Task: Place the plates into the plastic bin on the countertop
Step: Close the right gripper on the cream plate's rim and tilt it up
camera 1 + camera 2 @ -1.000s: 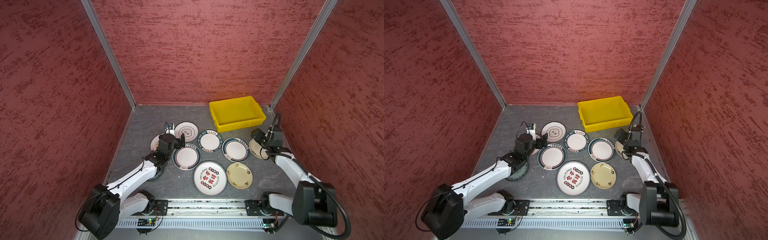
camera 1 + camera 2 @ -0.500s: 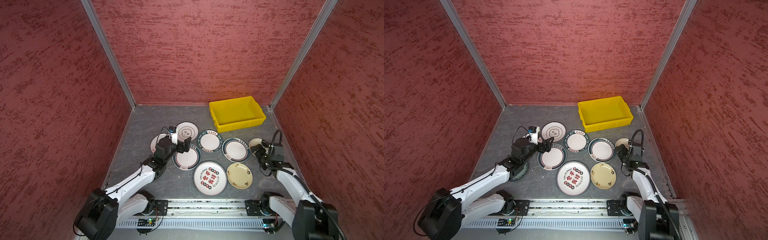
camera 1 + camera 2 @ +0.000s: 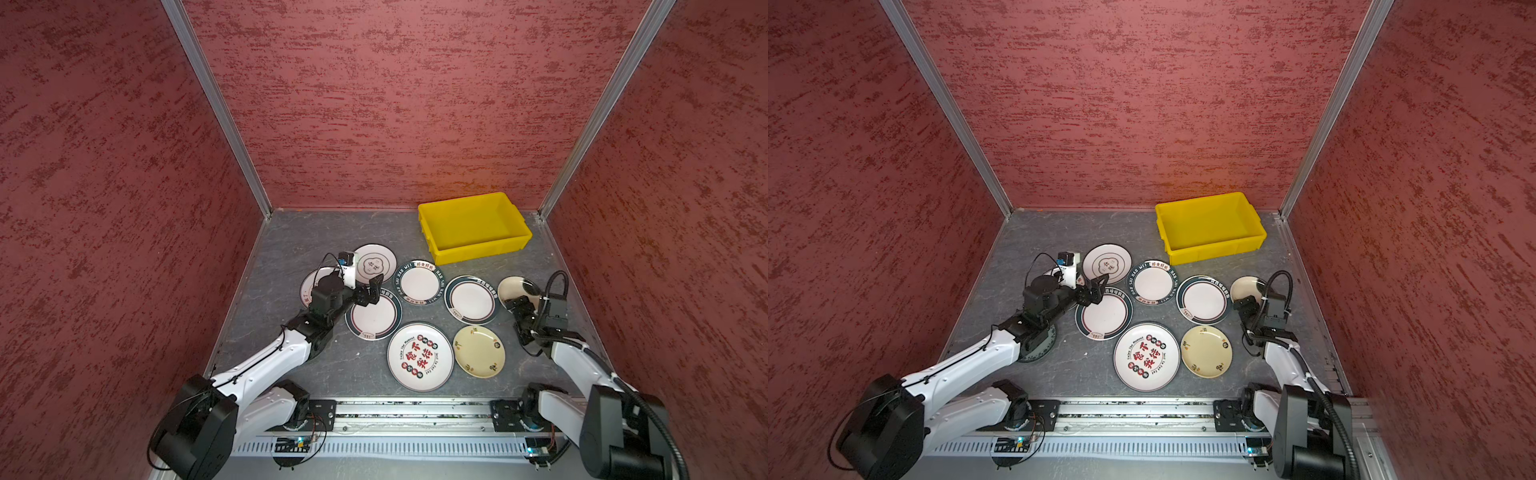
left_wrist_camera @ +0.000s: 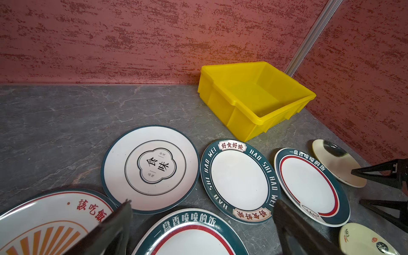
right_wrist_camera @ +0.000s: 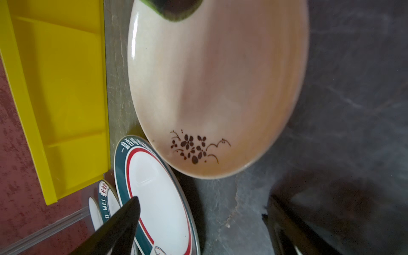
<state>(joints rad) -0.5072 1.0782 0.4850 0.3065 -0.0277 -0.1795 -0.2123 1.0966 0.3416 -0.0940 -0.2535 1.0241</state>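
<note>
Several plates lie flat on the dark grey countertop [image 3: 316,232]. My left gripper [image 3: 372,291] [image 4: 203,205] is open and hangs over the far rim of a green-and-red-rimmed plate [image 3: 374,318] [image 4: 189,238], holding nothing. My right gripper [image 3: 520,309] [image 5: 203,198] is open and low beside a cream plate with a brown flower print [image 3: 513,286] [image 5: 216,88]. One of its fingers is at the near edge of the cream plate, the other over bare countertop. The yellow plastic bin [image 3: 473,226] [image 4: 254,99] stands empty at the back right.
Other plates in the cluster are a white emblem plate [image 3: 374,264], a lettered green-rimmed plate [image 3: 419,282], a large red-character plate [image 3: 419,356] and a cream-yellow plate [image 3: 478,351]. An orange-rayed plate [image 4: 44,220] and a dark patterned plate [image 3: 1040,347] lie partly under the left arm. Red walls enclose three sides.
My right gripper has drawn back towards the front and come down beside the cream plate. My left gripper has shifted a little to the right over the green-rimmed plate. No plate has moved.
</note>
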